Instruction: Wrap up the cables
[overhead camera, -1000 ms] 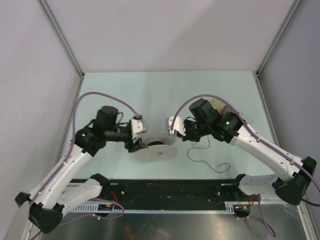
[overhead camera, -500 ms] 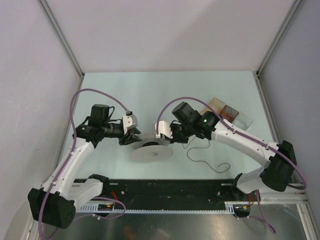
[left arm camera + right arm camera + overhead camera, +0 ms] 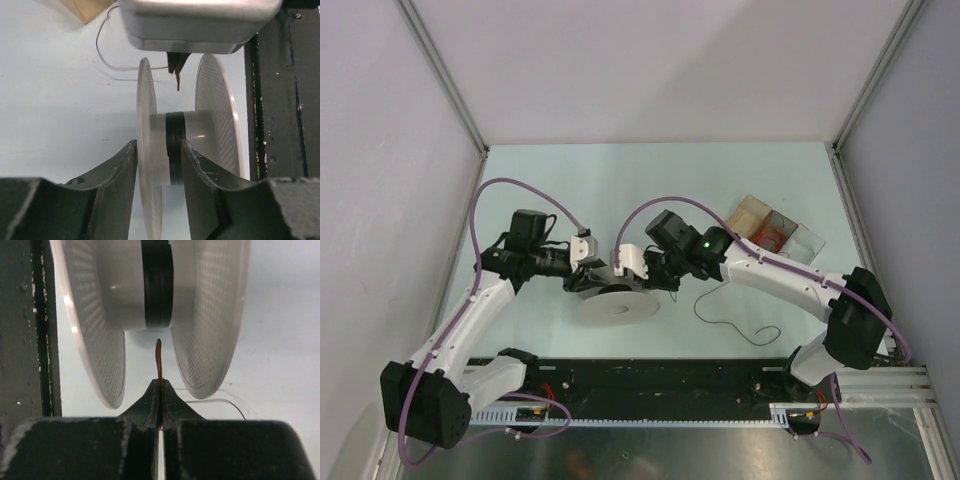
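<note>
The white perforated spool [image 3: 620, 303] lies at the table's middle. My left gripper [image 3: 592, 278] is part open around one flange [image 3: 144, 100], its fingers [image 3: 202, 170] either side of it beside the hub's black band [image 3: 175, 145]. My right gripper [image 3: 642, 272] faces it from the right and is shut on the thin dark wire [image 3: 159, 357]. The wire's short end points at the hub [image 3: 120, 290] between the two flanges. The rest of the wire [image 3: 715, 318] trails loose over the table to the right. The right gripper's tips [image 3: 177, 62] show just above the spool in the left wrist view.
A clear plastic box [image 3: 800, 238] holding a small orange-red coil stands at the right. A black rail [image 3: 670, 375] runs along the near edge. Grey walls close in the left, back and right sides.
My right gripper has moved left with the wire, up to the spool. My left gripper has closed partway, and the spool has shifted slightly left.
</note>
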Available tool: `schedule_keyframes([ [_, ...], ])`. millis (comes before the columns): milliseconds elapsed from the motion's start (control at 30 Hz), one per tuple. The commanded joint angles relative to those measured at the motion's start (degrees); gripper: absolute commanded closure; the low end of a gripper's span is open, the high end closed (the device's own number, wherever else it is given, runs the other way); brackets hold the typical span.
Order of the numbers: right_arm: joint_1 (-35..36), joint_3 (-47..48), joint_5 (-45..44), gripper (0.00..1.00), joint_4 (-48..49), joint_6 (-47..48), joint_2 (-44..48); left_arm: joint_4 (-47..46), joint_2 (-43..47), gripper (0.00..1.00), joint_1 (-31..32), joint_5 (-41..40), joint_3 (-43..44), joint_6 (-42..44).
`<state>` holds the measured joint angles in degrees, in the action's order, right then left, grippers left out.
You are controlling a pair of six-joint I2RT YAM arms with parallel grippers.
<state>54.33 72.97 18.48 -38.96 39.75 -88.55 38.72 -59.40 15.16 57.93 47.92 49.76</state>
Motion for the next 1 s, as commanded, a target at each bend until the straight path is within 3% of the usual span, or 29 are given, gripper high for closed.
schedule_keyframes([
  [0, 0.49, 1.13, 0.77, 1.00, 5.80, -4.39, -1.29, -3.40, -0.17, 0.57, 0.40, 5.59, -1.33, 3.30],
  [200, 0.56, 1.19, 0.00, 1.00, 9.90, -8.09, -1.88, -6.74, 0.82, 0.66, 0.99, 7.78, -3.23, 3.34],
  [500, 0.91, 1.18, 0.33, 1.00, 13.18, -13.12, -1.89, -16.97, 3.03, 0.56, 3.65, 6.22, -7.43, -4.72],
  [967, 1.88, 0.97, 2.76, 1.00, 15.37, -13.50, -1.65, -24.90, 3.98, 0.59, 5.65, 2.79, -10.68, -11.32],
])
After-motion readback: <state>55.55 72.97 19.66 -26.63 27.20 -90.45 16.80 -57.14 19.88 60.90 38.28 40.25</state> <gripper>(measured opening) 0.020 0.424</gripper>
